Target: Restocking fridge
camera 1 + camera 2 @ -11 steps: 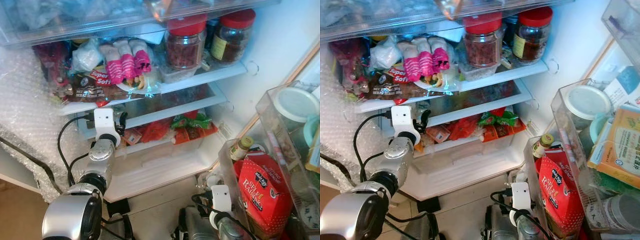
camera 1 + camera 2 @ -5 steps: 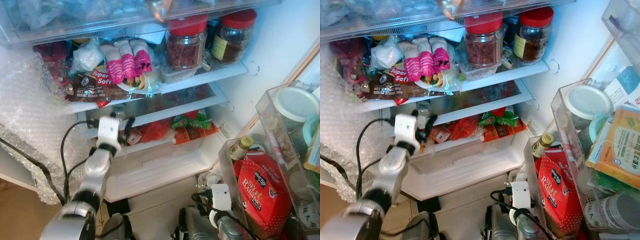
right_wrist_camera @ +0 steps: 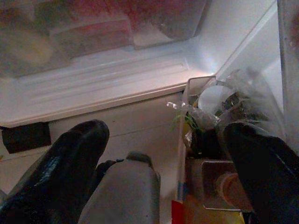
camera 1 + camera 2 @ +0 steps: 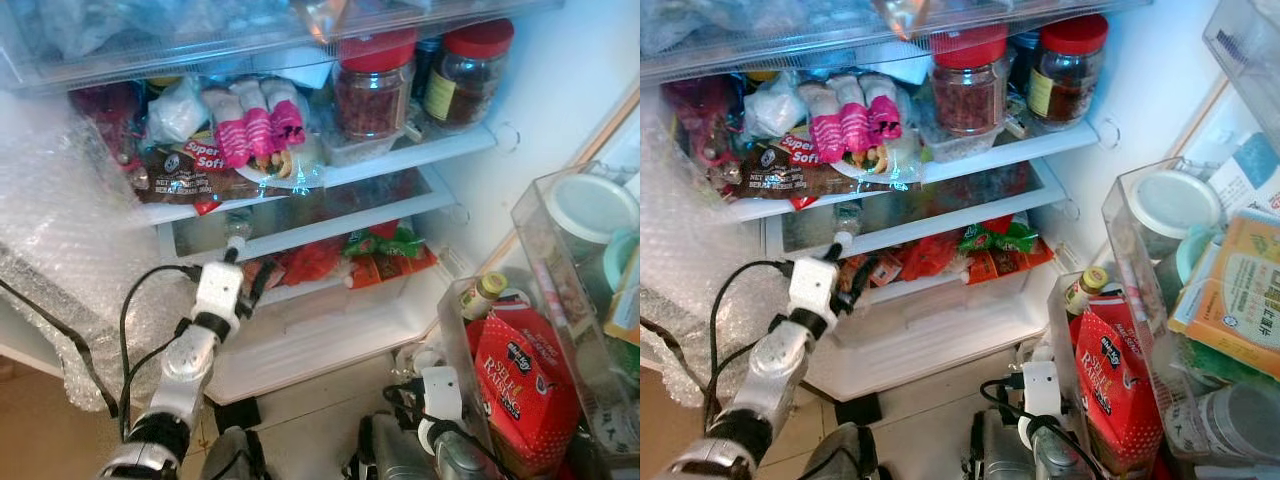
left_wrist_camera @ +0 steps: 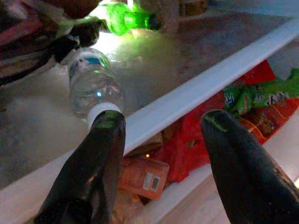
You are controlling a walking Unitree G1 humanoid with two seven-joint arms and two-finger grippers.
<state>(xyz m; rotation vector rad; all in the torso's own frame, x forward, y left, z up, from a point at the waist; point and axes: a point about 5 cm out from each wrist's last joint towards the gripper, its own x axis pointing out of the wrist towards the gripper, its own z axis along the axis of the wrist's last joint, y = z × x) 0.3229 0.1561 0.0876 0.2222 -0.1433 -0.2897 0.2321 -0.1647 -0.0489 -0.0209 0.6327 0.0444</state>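
Note:
A clear water bottle point(image 5: 93, 88) with a white cap lies on its side on the glass shelf point(image 4: 300, 232) of the open fridge, cap toward the shelf's front edge. My left gripper point(image 5: 163, 122) is open and holds nothing. It hangs just in front of and slightly below that edge, one finger point(image 5: 100, 140) right by the cap. The same gripper point(image 4: 248, 266) shows at the lower left of the fridge. My right gripper point(image 3: 163, 154) is open and idle low down near the floor, by the door bins.
Two red-lidded jars point(image 4: 372, 85) and a bread pack point(image 4: 190, 175) crowd the shelf above. Red and green packets point(image 4: 350, 258) fill the drawer below. A green bottle point(image 5: 128, 17) lies deeper on the glass shelf. Bubble wrap point(image 4: 60, 230) hangs at left. Door bins with a red bag point(image 4: 525, 385) stand at right.
My left arm has shifted a little and turned in front of the glass shelf, its wrist staying at about the same height. The right arm has not moved.

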